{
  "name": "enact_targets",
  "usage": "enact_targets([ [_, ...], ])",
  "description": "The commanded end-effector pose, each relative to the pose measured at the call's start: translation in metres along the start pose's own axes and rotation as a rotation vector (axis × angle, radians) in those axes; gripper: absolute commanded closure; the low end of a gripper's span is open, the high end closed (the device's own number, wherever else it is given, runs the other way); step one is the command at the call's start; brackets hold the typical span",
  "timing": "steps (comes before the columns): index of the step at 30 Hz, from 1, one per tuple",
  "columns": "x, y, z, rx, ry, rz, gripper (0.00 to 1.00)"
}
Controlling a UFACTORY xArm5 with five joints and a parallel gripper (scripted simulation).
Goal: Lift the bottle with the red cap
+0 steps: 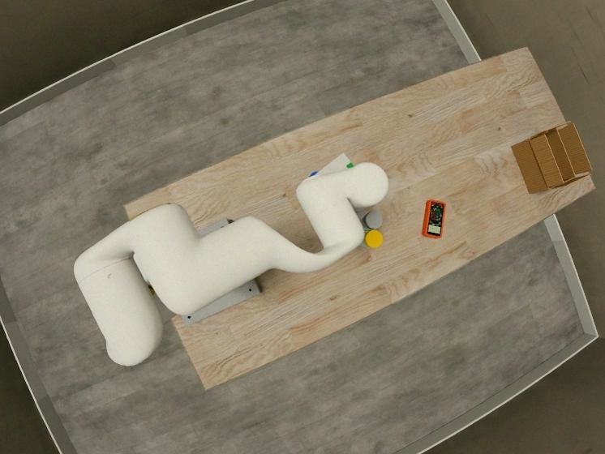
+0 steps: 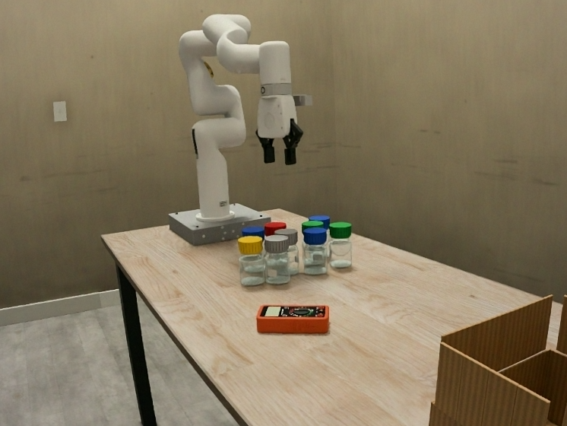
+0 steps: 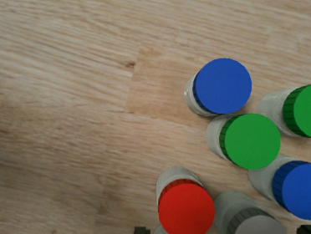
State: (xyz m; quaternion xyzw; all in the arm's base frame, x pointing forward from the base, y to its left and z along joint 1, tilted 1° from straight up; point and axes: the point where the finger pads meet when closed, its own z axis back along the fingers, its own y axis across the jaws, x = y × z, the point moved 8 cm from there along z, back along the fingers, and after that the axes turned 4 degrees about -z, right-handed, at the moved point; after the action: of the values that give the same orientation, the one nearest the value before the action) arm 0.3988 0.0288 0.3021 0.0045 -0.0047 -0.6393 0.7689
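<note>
Nearest, at the surface's (image 2: pixel 192 293) corner: brown cardboard dividers (image 2: pixel 496 367). Next, an orange multimeter (image 2: pixel 293 318), lying flat. Beyond it, a cluster of upright glass bottles: yellow-capped bottle (image 2: pixel 250 259) and grey-capped bottle (image 2: pixel 276 257) in front, blue and green caps to the right. The red-capped bottle (image 2: pixel 274 227) stands in the cluster's back row, beside a blue-capped one. Farthest: white arm, its hand (image 2: pixel 278 155) high above the bottles, fingers apart, holding nothing.

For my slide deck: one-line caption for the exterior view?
Open gripper high above nine capped bottles, red-capped bottle in the back row.
</note>
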Motion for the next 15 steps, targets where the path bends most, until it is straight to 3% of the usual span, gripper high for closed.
enact_targets([
  [1,0.000,0.000,0.001,0.009,-0.004,-0.005,0.21],
  [15,0.001,0.005,-0.029,0.008,-0.004,-0.004,0.21],
])
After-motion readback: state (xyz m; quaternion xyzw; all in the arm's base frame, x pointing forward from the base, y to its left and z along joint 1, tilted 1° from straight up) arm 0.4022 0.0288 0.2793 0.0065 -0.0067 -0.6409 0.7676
